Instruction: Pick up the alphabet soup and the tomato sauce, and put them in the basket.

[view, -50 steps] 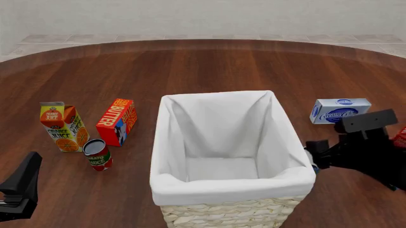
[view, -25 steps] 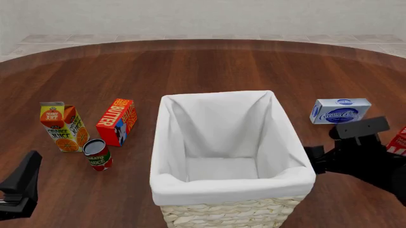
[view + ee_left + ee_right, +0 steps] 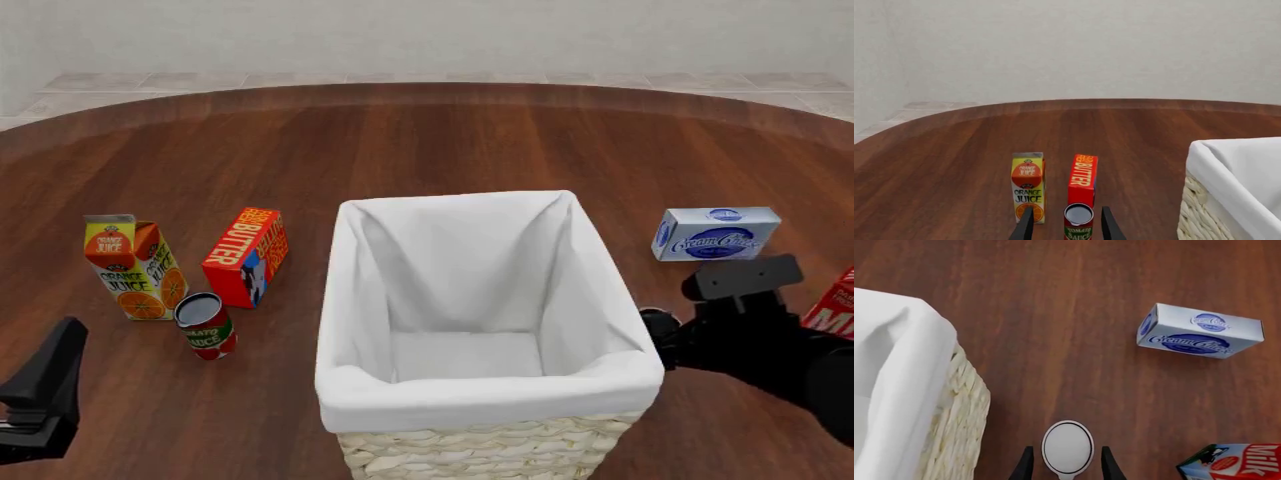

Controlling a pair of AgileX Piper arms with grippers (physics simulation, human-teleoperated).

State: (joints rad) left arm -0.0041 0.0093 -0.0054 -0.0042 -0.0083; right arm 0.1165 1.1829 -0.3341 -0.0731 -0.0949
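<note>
The tomato sauce [image 3: 204,325], a red can with a green band, stands left of the basket [image 3: 487,400], in front of the butter box. My left gripper [image 3: 1067,209] is open and well short of it; in the left wrist view the tomato sauce [image 3: 1078,222] shows ahead between the fingers. Right of the basket [image 3: 901,365], my right gripper [image 3: 1067,449] is open and points down over the alphabet soup [image 3: 1067,446], whose pale top sits between the two fingers. In the front view the right gripper [image 3: 657,338] partly hides that can.
An orange juice carton [image 3: 134,267] and a red butter box [image 3: 247,255] stand close behind the tomato sauce. A cream cheese box [image 3: 717,232] lies beyond the right arm. A milk carton [image 3: 834,305] is at the right edge, close to the right arm.
The right arm has sunk lower and shifted slightly left, toward the table beside the basket. The left arm and all objects have stayed put.
</note>
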